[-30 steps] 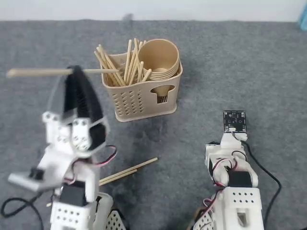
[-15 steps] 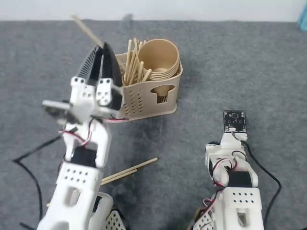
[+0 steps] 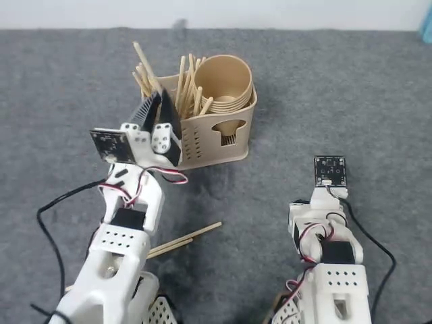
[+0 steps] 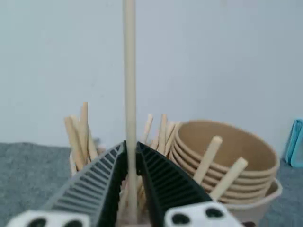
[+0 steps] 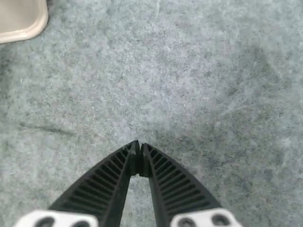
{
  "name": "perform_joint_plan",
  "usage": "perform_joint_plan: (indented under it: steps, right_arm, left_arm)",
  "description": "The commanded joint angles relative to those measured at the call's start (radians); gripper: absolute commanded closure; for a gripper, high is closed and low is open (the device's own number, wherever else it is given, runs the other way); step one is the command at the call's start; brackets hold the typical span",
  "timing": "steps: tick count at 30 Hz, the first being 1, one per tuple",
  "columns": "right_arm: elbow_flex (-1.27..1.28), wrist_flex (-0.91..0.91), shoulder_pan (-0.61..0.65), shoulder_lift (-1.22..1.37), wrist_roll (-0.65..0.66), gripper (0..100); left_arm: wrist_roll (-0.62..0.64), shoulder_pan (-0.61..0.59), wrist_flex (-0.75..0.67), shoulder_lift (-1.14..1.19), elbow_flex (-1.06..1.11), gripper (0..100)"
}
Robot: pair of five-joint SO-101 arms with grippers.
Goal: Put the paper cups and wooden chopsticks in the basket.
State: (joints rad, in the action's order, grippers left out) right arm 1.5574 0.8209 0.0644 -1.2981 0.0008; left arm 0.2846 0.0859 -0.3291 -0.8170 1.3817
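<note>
Chopsticks (image 3: pixel 183 84) stand bunched on end in the left half of the basket (image 3: pixel 209 138), fanning out above its rim. A stack of nested paper cups (image 3: pixel 226 81) fills the right half, and a couple of sticks lean against the cups' rim.

The basket sits toward the far side of the grey table (image 3: pixel 351 88). The left arm (image 3: pixel 125 229) stretches up to it, with its jaws over the near-left corner. Those jaws are clamped on one chopstick (image 3: pixel 144 63). In the left wrist view the stick (image 4: pixel 129 71) runs straight up from between the ribbed fingers (image 4: pixel 163 182), with the bunch and the cups (image 4: pixel 227 146) just behind. From above it slants up and away over the basket's left edge, taller than the rest. Its lower end is hidden by the jaws, so I cannot tell whether it is down inside the basket or only against the wall.

Two more chopsticks (image 3: pixel 182 237) lie flat on the table, side by side at a slant. They are near the left arm's base, between the two arms and well short of the basket.

The right arm (image 3: pixel 327 250) sits folded low on its own side, well apart from the basket. Its jaws are together, tips touching with nothing between them, and they point down at bare grey table (image 5: pixel 199 71). A pale corner of the basket (image 5: pixel 21 19) shows well beyond the tips.
</note>
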Motion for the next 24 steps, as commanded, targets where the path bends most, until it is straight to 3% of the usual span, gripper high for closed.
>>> perform_joint_plan:
  steps: [1, 5, 11, 19, 24]
  right_arm:
    - [-0.009, 0.002, -0.013, -0.022, 0.048, 99.1]
    - [-0.009, 0.002, -0.013, -0.022, 0.049, 99.1]
    - [-0.009, 0.002, -0.013, -0.022, 0.052, 99.1]
    - [-0.009, 0.002, -0.013, -0.022, 0.055, 99.1]
    - [-0.011, 0.001, -0.01, -0.022, 0.055, 99.1]
  left_arm:
    - [-0.008, -0.003, -0.021, 0.003, 0.005, 99]
    - [-0.006, -0.005, -0.023, 0.003, -0.002, 95]
    - [-0.006, -0.008, 0.049, 0.002, -0.059, 73]
    - [-0.005, -0.127, 0.374, -0.075, -0.277, 79]
    - [-0.005, -0.267, 0.735, -0.281, -0.452, 84]
